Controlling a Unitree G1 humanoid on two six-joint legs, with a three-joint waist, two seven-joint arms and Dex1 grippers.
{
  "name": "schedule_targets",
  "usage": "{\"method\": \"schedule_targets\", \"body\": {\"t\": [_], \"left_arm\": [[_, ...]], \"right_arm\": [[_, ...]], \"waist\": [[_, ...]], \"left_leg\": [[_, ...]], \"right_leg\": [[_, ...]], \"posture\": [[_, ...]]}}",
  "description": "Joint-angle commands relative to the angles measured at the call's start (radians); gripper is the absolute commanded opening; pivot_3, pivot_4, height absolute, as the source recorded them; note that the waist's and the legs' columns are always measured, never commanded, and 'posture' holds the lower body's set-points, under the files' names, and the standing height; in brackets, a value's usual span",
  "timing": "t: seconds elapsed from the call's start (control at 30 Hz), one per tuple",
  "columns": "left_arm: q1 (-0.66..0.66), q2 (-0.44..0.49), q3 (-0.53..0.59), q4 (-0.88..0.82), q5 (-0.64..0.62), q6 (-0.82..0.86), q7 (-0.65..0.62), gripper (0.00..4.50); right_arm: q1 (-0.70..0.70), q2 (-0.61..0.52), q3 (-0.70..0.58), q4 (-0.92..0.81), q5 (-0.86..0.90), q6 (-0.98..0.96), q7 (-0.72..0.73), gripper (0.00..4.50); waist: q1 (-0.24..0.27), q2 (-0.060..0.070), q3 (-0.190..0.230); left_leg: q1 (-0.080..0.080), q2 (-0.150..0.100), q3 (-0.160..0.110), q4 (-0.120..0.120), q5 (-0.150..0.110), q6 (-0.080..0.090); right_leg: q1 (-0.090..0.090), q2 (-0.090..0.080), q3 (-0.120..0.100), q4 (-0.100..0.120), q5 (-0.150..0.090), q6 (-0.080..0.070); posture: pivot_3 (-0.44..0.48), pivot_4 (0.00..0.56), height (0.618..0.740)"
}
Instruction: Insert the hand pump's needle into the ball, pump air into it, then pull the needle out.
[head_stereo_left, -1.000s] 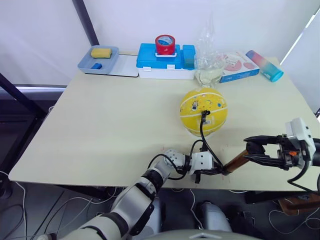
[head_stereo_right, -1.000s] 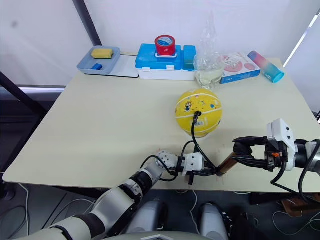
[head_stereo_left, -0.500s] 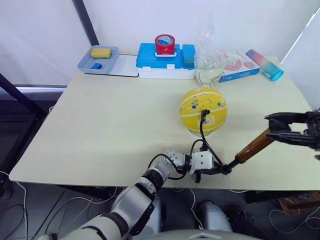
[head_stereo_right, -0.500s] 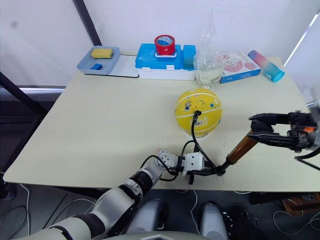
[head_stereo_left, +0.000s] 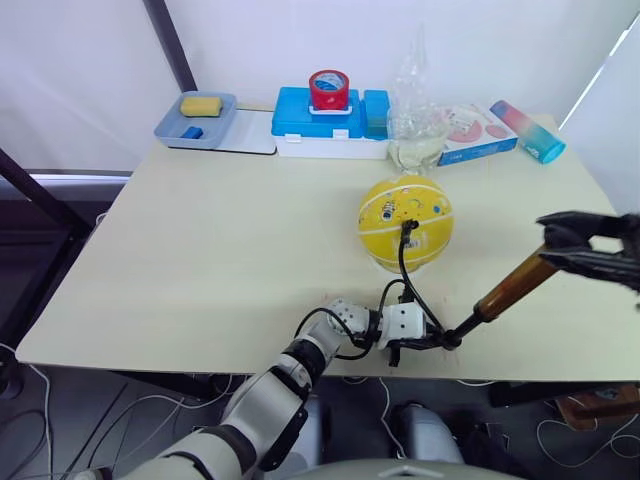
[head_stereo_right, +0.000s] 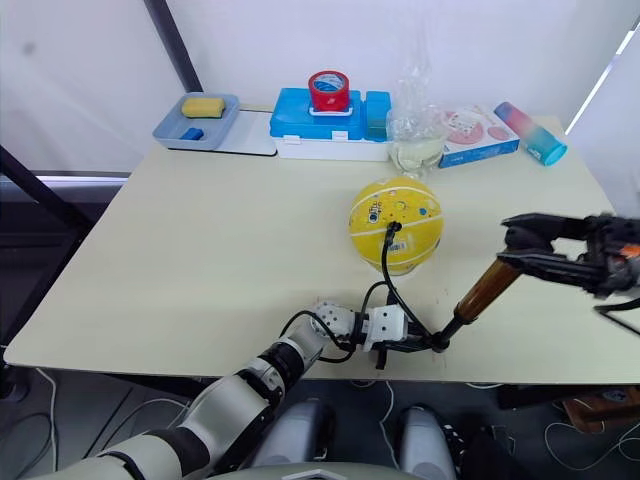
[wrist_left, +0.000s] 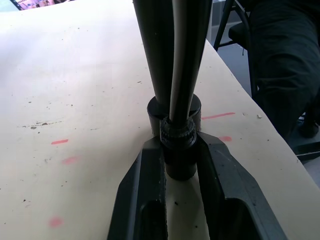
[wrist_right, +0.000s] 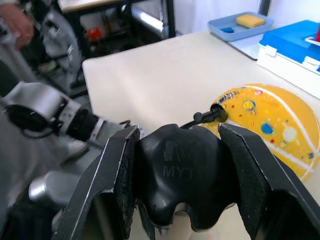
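The yellow ball (head_stereo_left: 406, 222) rests mid-table. The needle's black fitting (head_stereo_left: 408, 226) sits against its front, the tip hidden inside; it also shows in the right wrist view, fitting (wrist_right: 214, 114) on ball (wrist_right: 272, 122). A thin black hose (head_stereo_left: 404, 275) loops down to the hand pump (head_stereo_left: 512, 287), whose amber tube slants up to the right. My left gripper (head_stereo_left: 432, 342) is shut on the pump's lower black end (wrist_left: 178, 150) at the table's front edge. My right gripper (head_stereo_left: 548, 240) is shut on the pump's upper black end (wrist_right: 180, 172), held above the table.
Along the back stand a blue tray (head_stereo_left: 197, 120) with a yellow sponge, a blue box (head_stereo_left: 330, 125) topped by a red tape roll (head_stereo_left: 330, 90), a clear plastic bag (head_stereo_left: 415, 125), a pink box (head_stereo_left: 470, 130) and a pastel bottle (head_stereo_left: 527, 130).
My right gripper has risen and moved right with the pump's upper end, drawing the amber tube out longer and steeper. The left gripper, ball and hose stayed put.
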Motion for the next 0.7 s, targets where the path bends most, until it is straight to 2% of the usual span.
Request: {"method": "schedule_targets", "body": {"t": [0.03, 0.27, 0.43, 0.6, 0.7], "left_arm": [[0.03, 0.032, -0.037, 0.076, 0.076, 0.057, -0.002, 0.38], [0.031, 0.036, -0.036, 0.076, 0.076, 0.058, -0.002, 0.38], [0.028, 0.035, -0.036, 0.078, 0.076, 0.059, -0.002, 0.38], [0.028, 0.04, -0.037, 0.078, 0.077, 0.055, -0.01, 0.38], [0.026, 0.043, -0.037, 0.079, 0.078, 0.054, -0.013, 0.38]], "right_arm": [[0.058, 0.066, 0.072, -0.013, -0.084, -0.077, -0.028, 2.0], [0.157, 0.24, 0.175, 0.022, -0.198, -0.242, -0.055, 2.0], [0.204, 0.284, 0.222, 0.077, -0.288, -0.358, -0.049, 2.0], [0.147, 0.256, 0.156, 0.057, -0.198, -0.323, -0.065, 2.0], [0.106, 0.225, 0.084, 0.016, -0.079, -0.251, -0.087, 2.0]], "waist": [[0.0, 0.0, 0.0], [0.0, -0.001, -0.001], [-0.001, -0.001, -0.003], [-0.001, -0.002, -0.003], [0.0, 0.0, -0.002]], "left_leg": [[0.001, 0.0, 0.0, 0.0, -0.001, -0.002], [0.001, 0.0, 0.0, 0.0, -0.001, -0.002], [0.001, 0.0, 0.0, 0.0, -0.001, -0.002], [0.002, 0.0, 0.0, 0.0, -0.002, -0.003], [0.001, 0.0, 0.0, 0.0, -0.002, -0.003]], "right_leg": [[0.0, 0.0, 0.0, 0.0, 0.0, 0.0], [0.0, 0.001, 0.0, 0.001, 0.0, 0.0], [0.0, 0.0, 0.0, 0.001, 0.0, 0.0], [0.001, 0.001, 0.0, 0.001, 0.0, 0.0], [0.0, 0.0, 0.0, 0.001, 0.001, -0.002]], "posture": [[0.0, 0.15, 0.739], [0.0, 0.15, 0.739], [0.0, 0.15, 0.739], [0.0, 0.15, 0.739], [0.0, 0.15, 0.739]]}}
